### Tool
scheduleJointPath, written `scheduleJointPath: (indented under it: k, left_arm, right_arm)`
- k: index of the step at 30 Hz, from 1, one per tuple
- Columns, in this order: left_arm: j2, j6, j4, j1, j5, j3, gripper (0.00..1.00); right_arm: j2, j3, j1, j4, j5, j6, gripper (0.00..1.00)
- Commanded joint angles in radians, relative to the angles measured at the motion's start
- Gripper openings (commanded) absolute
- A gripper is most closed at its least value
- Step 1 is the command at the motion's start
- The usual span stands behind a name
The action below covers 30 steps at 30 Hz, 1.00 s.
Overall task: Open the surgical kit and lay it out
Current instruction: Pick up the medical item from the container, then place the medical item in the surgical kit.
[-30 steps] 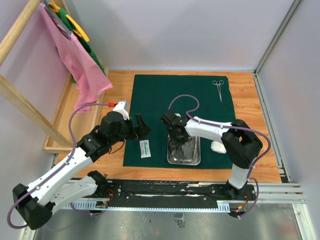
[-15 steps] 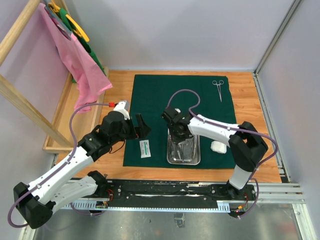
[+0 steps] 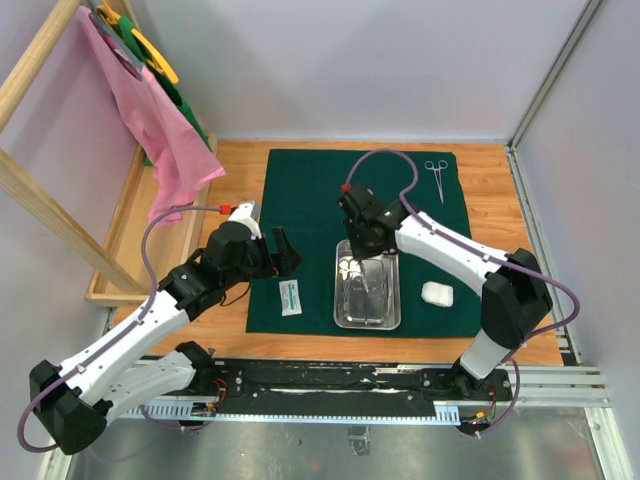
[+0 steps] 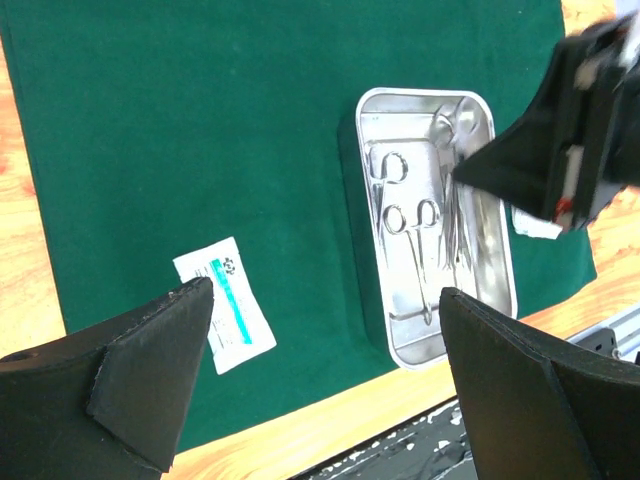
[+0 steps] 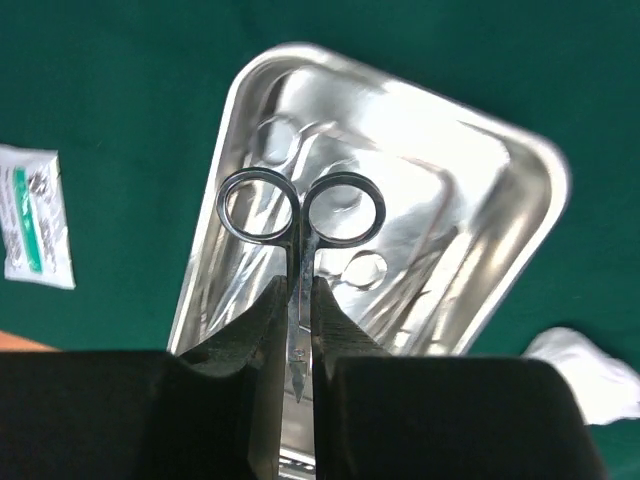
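The dark green cloth [image 3: 310, 200] lies spread flat on the wooden table. The steel tray [image 3: 342, 300] sits on its near part and holds several clamps [image 4: 410, 215]. My right gripper [image 3: 372, 240] hovers over the tray's far end, shut on steel scissors [image 5: 300, 215]. Their finger rings stick out past the fingertips [image 5: 262, 320], above the tray [image 5: 545, 175]. One clamp [image 3: 436, 178] lies at the cloth's far right corner. The white packet [image 3: 291, 297] lies left of the tray and the gauze wad [image 3: 437, 293] right of it. My left gripper [image 3: 283, 252] is open and empty, above the packet [image 4: 225, 318].
A wooden rack [image 3: 130, 225] with a pink cloth [image 3: 160, 130] and green items stands at the left. Walls close the back and right. A metal rail [image 3: 400, 380] runs along the near edge.
My right gripper has risen out of the tray with the scissors and moved toward the far side. The left arm has barely moved.
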Motion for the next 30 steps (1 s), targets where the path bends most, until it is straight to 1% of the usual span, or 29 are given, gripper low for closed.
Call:
scheduleJointPath:
  k: [1,2,7,13,15,24,27,30]
  left_arm:
    - [0.022,-0.004,0.016,0.007,-0.016,0.004,0.99]
    - [0.029,-0.004,0.021,0.007,-0.018,0.003,0.99]
    - [0.080,-0.003,0.051,0.007,-0.028,0.002,0.99]
    - [0.154,-0.013,0.105,0.006,-0.028,0.002,0.99]
    - [0.182,-0.011,0.124,0.007,-0.025,0.005,0.99]
    - [0.304,0.026,0.156,0.015,-0.028,0.054,0.99]
    - [0.327,0.034,0.174,0.030,-0.021,0.056,0.99]
    - [0.338,0.038,0.200,0.044,-0.005,0.045,0.99]
  right_arm:
    - [-0.025,0.097,-0.142,-0.039,0.014,-0.128,0.02]
    - [-0.007,0.116,-0.191,-0.039,0.005,-0.156,0.02]
    - [0.121,0.251,-0.351,-0.037,-0.035,-0.294,0.01]
    - [0.325,0.460,-0.508,-0.039,-0.107,-0.376,0.01]
    - [0.423,0.536,-0.549,-0.045,-0.124,-0.381,0.01]
    - [0.724,0.838,-0.647,-0.050,-0.150,-0.403,0.01]
    - [0.781,0.902,-0.665,-0.039,-0.150,-0.405,0.01]
    - [0.813,0.923,-0.669,0.007,-0.154,-0.401,0.01]
